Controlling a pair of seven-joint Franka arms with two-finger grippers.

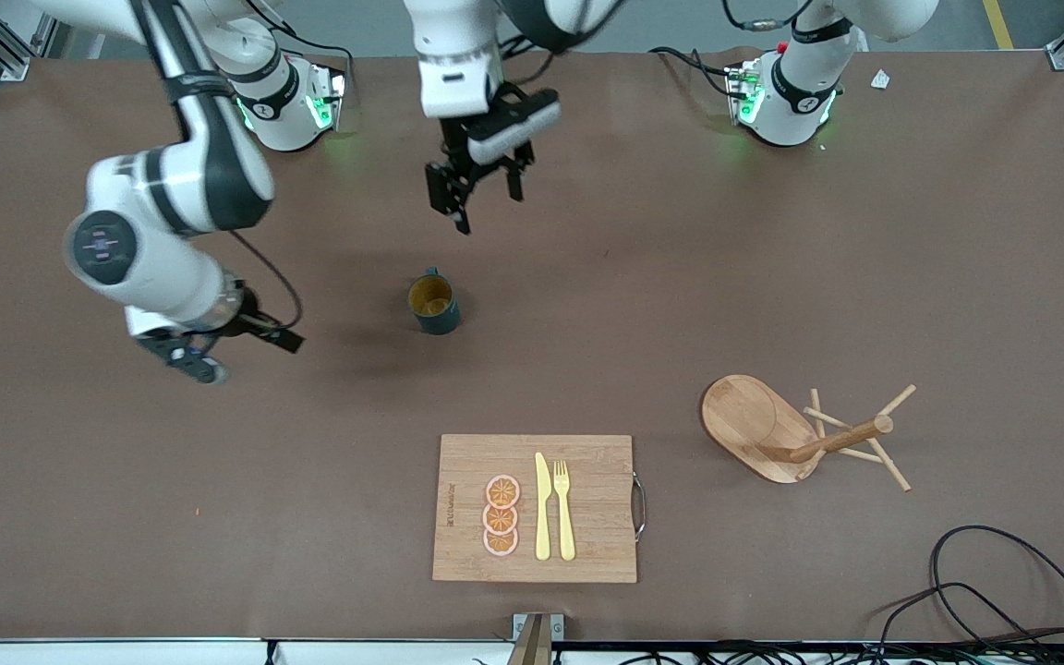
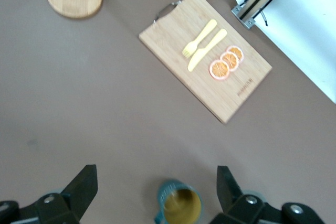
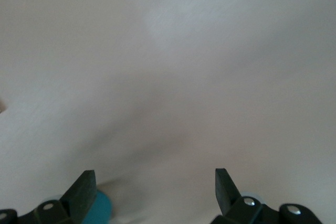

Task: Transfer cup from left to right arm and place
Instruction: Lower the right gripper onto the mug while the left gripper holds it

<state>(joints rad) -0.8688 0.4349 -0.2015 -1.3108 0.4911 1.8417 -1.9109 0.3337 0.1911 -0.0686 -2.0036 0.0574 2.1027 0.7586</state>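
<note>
The cup [image 1: 433, 303] is a dark teal mug with a tan-yellow inside. It stands upright on the brown table, mouth up, touched by neither gripper. My left gripper [image 1: 488, 208] hangs open and empty over bare table beside the cup, on the robots' side of it. In the left wrist view the cup [image 2: 179, 205] shows low between the spread fingers of the gripper [image 2: 156, 174]. My right gripper [image 1: 246, 358] is open and empty, well above the table toward the right arm's end from the cup. The right wrist view shows the gripper [image 3: 153, 178] and a teal sliver of the cup [image 3: 102, 208] by one finger.
A bamboo cutting board [image 1: 587, 545] with a yellow knife, a fork and three orange slices lies near the front edge; it also shows in the left wrist view [image 2: 173, 56]. A wooden mug tree [image 1: 809, 434] stands upright toward the left arm's end. Cables [image 1: 1003, 591] lie at that front corner.
</note>
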